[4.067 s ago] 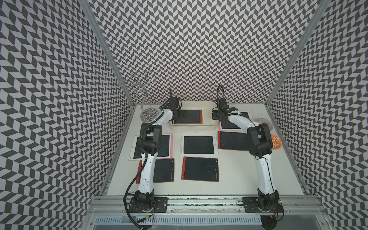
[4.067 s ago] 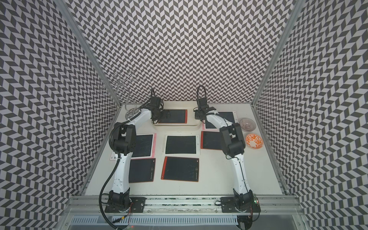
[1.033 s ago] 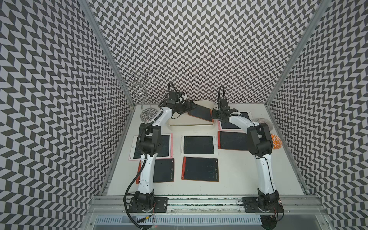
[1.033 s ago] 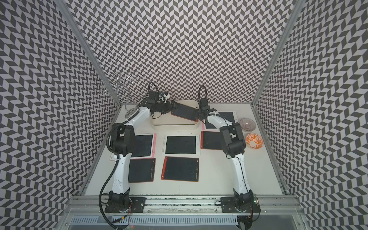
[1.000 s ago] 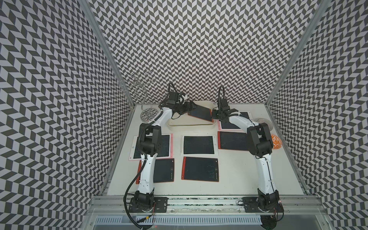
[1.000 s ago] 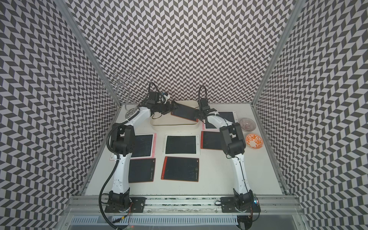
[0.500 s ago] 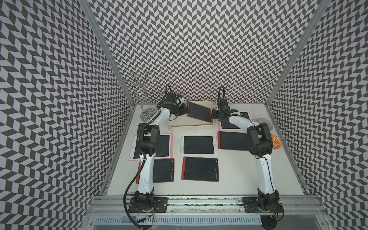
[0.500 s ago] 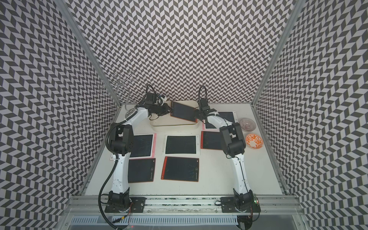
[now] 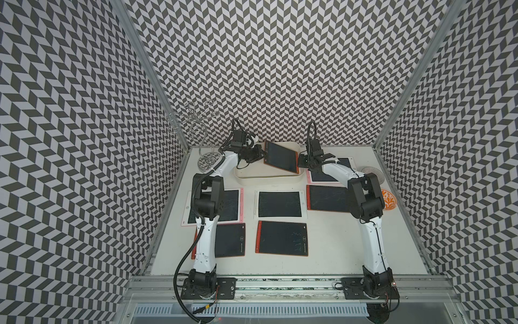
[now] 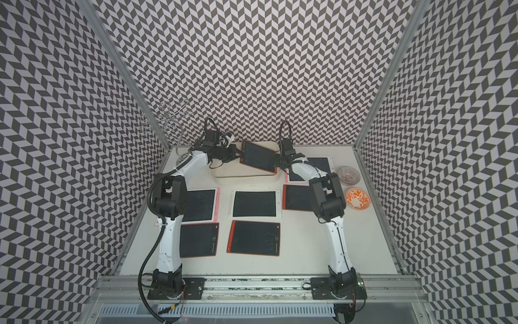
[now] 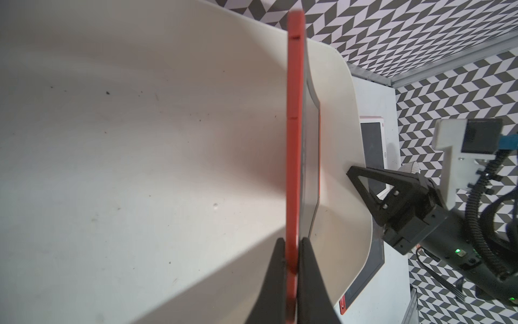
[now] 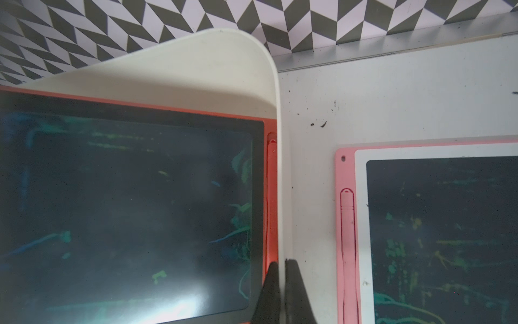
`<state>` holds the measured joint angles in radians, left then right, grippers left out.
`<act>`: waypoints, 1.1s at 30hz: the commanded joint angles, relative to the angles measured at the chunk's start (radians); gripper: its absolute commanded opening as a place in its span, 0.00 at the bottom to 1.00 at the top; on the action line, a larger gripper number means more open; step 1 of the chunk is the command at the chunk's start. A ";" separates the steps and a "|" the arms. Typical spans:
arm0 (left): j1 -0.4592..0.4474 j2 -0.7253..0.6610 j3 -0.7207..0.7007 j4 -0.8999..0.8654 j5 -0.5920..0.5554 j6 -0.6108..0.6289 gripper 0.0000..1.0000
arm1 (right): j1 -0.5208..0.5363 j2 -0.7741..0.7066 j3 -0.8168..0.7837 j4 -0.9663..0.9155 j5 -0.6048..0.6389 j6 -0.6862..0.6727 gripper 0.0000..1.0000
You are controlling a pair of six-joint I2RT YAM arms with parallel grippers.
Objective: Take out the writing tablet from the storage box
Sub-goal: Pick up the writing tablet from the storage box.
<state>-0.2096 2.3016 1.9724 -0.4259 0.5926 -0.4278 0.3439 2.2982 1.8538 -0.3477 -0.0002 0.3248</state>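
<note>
The storage box (image 9: pixel 268 176) sat at 12 o'clock on the surface (image 9: pixel 330 246). The writing tablet (image 9: pixel 281 157) hung tilted over it. Its 9 o'clock edge was lifted, and its 3 o'clock edge was low, close against the inside of the box wall.

The left gripper (image 9: pixel 262 153) was pinched narrow on the raised edge. In the left wrist view its fingers (image 11: pixel 279 280) held only the thin red frame. The right gripper (image 9: pixel 301 162) was clamped on the box's 3 o'clock wall, with the fingers (image 12: pixel 297 294) astride the rim, apparently to hold the tub down.

The main risk was probably the shallow bite. With one edge gripped and the rest hanging free, the slab could swing or slide out and drop back into the box.

The low edge could also catch under the rim at 3 o'clock, right beside the right fingers. A pull toward 9 o'clock might then drag the box or jam the tablet against that clamp.

If the right grip gave way, the light tub would likely lift with the tablet. A wide swing could also strike the pink-framed tablet (image 9: pixel 329 174) at 3 o'clock of the box.
</note>
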 commanded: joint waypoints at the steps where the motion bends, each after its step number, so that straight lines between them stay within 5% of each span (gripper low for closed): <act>1: -0.004 -0.035 -0.009 -0.008 0.001 0.012 0.09 | 0.017 -0.002 -0.021 -0.046 -0.019 0.024 0.00; 5: -0.002 -0.043 -0.010 -0.008 0.002 0.006 0.00 | 0.017 -0.011 -0.019 -0.050 -0.014 0.026 0.00; 20: 0.007 -0.130 -0.063 0.054 0.054 -0.058 0.00 | 0.014 -0.045 0.001 -0.079 -0.014 0.041 0.01; 25: 0.013 -0.162 -0.082 0.056 0.062 -0.058 0.00 | 0.014 -0.074 0.004 -0.085 0.009 0.033 0.23; 30: 0.022 -0.212 -0.130 0.082 0.062 -0.070 0.00 | 0.009 -0.112 0.008 -0.103 0.037 0.030 0.64; 33: 0.028 -0.248 -0.168 0.109 0.066 -0.087 0.00 | 0.004 -0.144 0.006 -0.111 0.056 0.029 0.75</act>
<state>-0.1921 2.1231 1.8206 -0.3813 0.6437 -0.4969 0.3511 2.2456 1.8549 -0.4675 0.0204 0.3519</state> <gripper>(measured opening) 0.051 0.743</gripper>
